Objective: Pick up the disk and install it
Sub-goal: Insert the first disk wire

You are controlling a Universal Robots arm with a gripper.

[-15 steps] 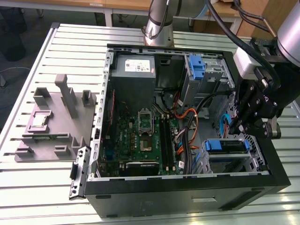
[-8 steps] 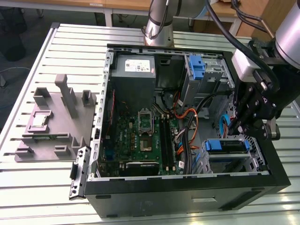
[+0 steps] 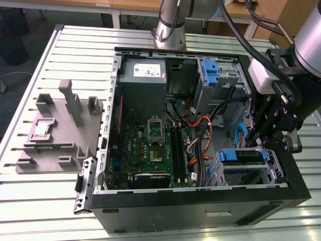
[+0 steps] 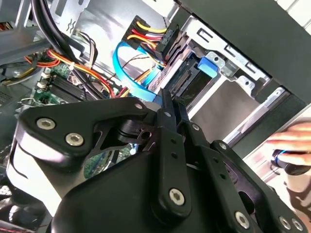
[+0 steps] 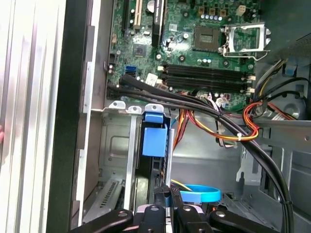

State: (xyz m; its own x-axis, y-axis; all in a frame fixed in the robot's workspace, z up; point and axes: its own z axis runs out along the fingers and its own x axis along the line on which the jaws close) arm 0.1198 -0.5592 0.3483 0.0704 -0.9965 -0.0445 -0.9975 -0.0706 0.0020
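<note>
— What is lying on the exterior view's left?

— A grey moulded fixture [image 3: 59, 128] is resting on the slatted worktop [image 3: 45, 201], apart from the open computer case [image 3: 200, 203].

— And moving across into the case?

— The grey power-supply box [image 3: 144, 75] is sitting in the far corner, and the green motherboard [image 3: 150, 148] is lying nearer the camera. Further right, a bare blue bracket [image 3: 212, 70] is standing in the upper drive cage [image 3: 228, 75]. Orange and black cables [image 3: 199, 131] are trailing below it.

— Where is the disk?

— The disk [image 3: 242, 156] is sitting in the lower drive cage [image 3: 273, 168], at the case's near corner on the exterior view's right, with its blue rail facing up.

— What is the pincer doing?

— The pincer [image 3: 261, 141] is hanging just above the disk, carried by the arm [image 3: 308, 35] that is reaching in from the right. In both wrist views its fingers [image 5: 174, 199] are showing narrow, drawn nearly together, with the tips pointing at the disk's end. Whether they are touching or pinching it, I cannot tell.

— Anything beyond?

— In the second wrist view a person's hand [image 4: 291, 143] is showing outside the case wall.
</note>
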